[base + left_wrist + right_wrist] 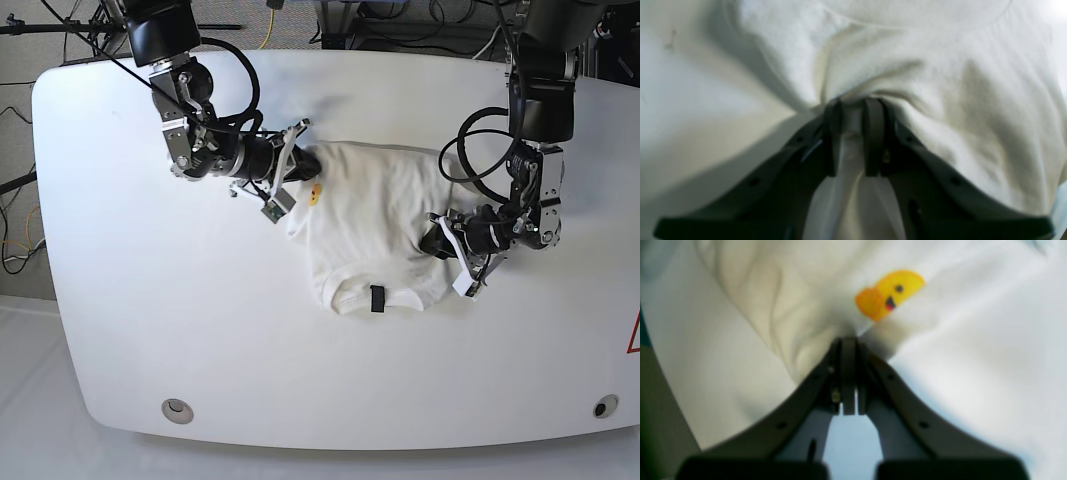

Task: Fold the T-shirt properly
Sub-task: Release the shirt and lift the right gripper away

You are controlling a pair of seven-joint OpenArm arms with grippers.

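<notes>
Pinching the T-shirt [375, 215] from both sides, the two arms are working over the white tabletop [150, 330], and the cloth is lying rumpled between them with its black neck tag [377, 299] near the front hem of the pile. The left gripper [853, 108] is holding a thick gather of white fabric between its fingers [873, 133]; a band of cloth is running down through the gap, so the fingers are standing slightly apart around it. The right gripper [848, 340] is pressing its fingers [847, 373] fully together, and only a thin edge of cloth seems caught at the tips, just below the small yellow-orange mark [890, 293].

That thin hold is what I am worrying about: if the right arm is pulling sideways or lifting quickly, the edge could slip out from the tips and the fold would collapse. On the left, the bunched gather may be taking in more than one layer, so dragging it could be pulling the whole shirt across rather than folding a side over. Pulling both ways at once could be stretching the cloth crooked.

No containers are showing anywhere; the shirt is resting directly on the tabletop.
</notes>
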